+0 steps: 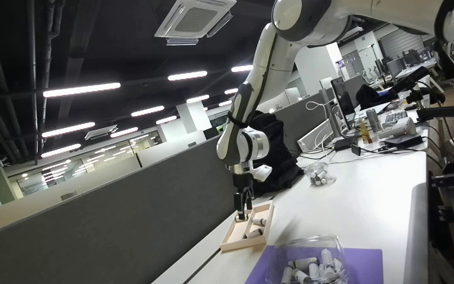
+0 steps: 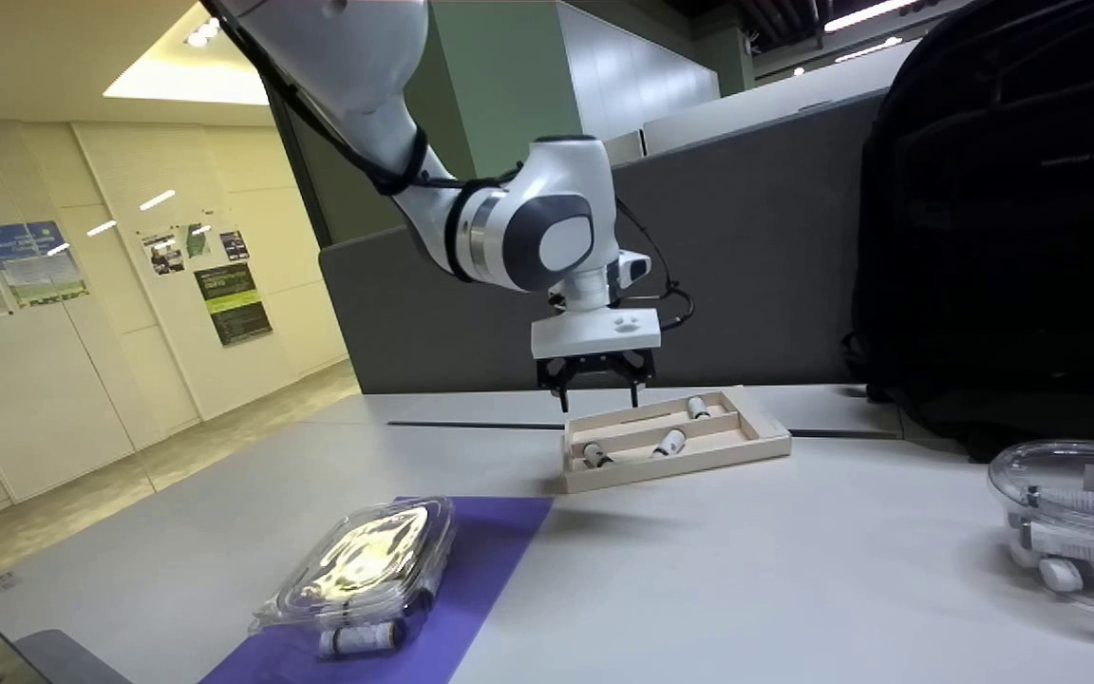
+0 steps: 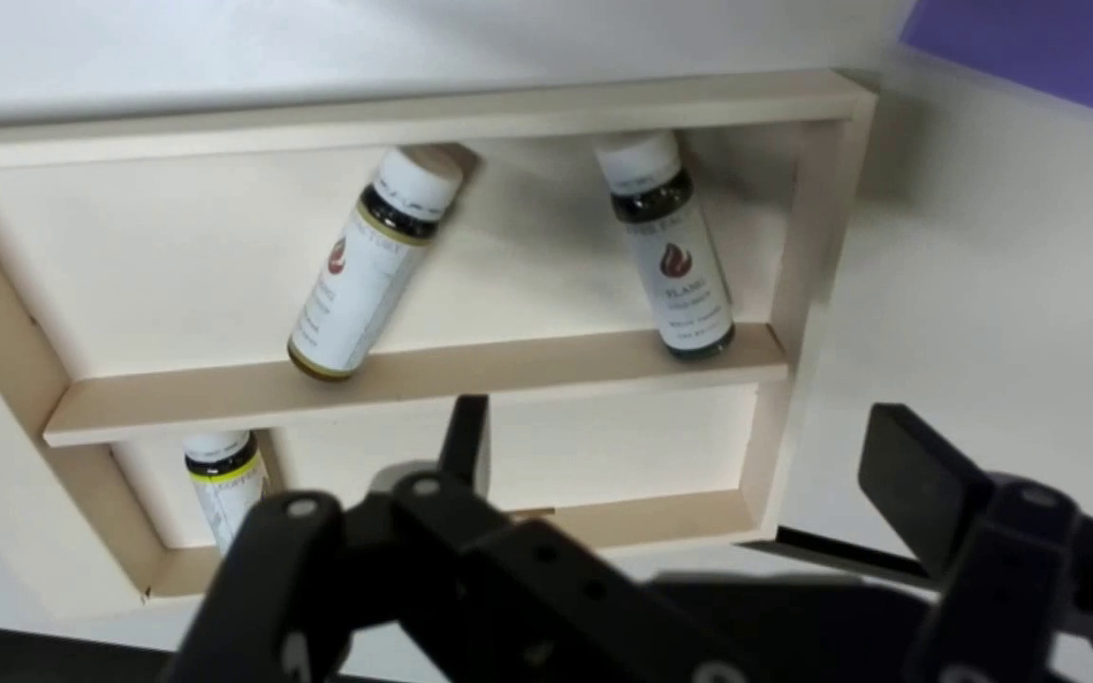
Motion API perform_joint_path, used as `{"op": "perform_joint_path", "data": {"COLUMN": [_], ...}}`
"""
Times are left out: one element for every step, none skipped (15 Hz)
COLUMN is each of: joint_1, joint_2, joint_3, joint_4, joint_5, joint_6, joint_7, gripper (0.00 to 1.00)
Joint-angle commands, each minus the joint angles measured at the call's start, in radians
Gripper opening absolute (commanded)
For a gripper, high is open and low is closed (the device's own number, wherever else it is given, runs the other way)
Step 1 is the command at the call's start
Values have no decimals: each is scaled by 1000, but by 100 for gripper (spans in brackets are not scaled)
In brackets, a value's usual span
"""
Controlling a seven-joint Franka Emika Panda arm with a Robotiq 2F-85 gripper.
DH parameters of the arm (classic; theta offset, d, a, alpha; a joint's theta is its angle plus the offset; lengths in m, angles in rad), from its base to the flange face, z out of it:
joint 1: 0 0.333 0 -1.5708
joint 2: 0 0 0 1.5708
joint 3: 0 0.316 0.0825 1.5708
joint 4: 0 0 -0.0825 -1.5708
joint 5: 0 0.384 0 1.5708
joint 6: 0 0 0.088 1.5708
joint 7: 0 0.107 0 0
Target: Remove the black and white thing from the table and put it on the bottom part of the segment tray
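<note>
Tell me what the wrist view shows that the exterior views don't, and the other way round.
Only the wrist view shows red flame marks on two of the small bottles.
Only the exterior views show the black backpack, round clear tub, clear box and white robot arm.
All share the gripper, the wooden tray holding those bottles, the purple sheet and the white table.

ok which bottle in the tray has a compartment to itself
The bright-yellow-banded bottle, lower left in the wrist view; the middle bottle and rightmost bottle share the other compartment.
</note>
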Motion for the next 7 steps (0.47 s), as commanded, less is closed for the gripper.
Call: {"op": "perform_joint_path", "data": {"joint_1": [47,64,78,93,108,122,133], "joint_2": [-140,-174,-204,-238,-267,-300,-326], "joint_3": [-33,-46,-56,-66,-78,-89,-98], "joint_4": [-120,-147,-171,-199,-224,-253,-275], "joint_5": [-5,-16,-23,-30,-38,-42,-44], "joint_6": [20,17,11,8,8,4,-7], "joint_7": [139,176,209,241,269,293,314], "gripper": [100,100,100,100,100,100,100]}}
